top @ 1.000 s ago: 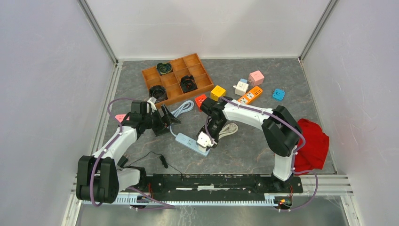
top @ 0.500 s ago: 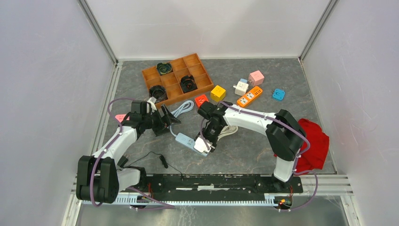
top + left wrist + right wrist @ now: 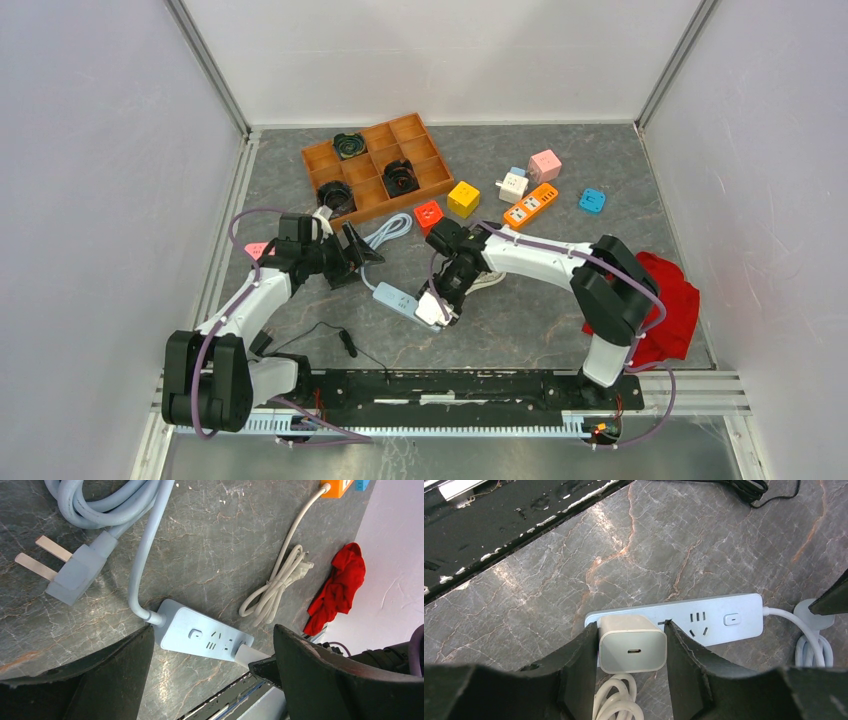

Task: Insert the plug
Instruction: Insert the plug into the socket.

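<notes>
Right gripper (image 3: 631, 647) pinches white charger (image 3: 631, 655) over power strip (image 3: 709, 620)'s end.
Only its wrist view shows this; left gripper (image 3: 212, 647) wide, holding nothing.

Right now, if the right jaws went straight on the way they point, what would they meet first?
The strip: the right jaws, shut on the charger, point down at its end. The charger would reach it first; depth is unclear, so it may already touch.

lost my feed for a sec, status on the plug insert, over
Right gripper shut on white charger, over power strip end; seating not visible. Left gripper open, empty, near strip's cord end. White cord coil beside strip, not blocking.
</notes>
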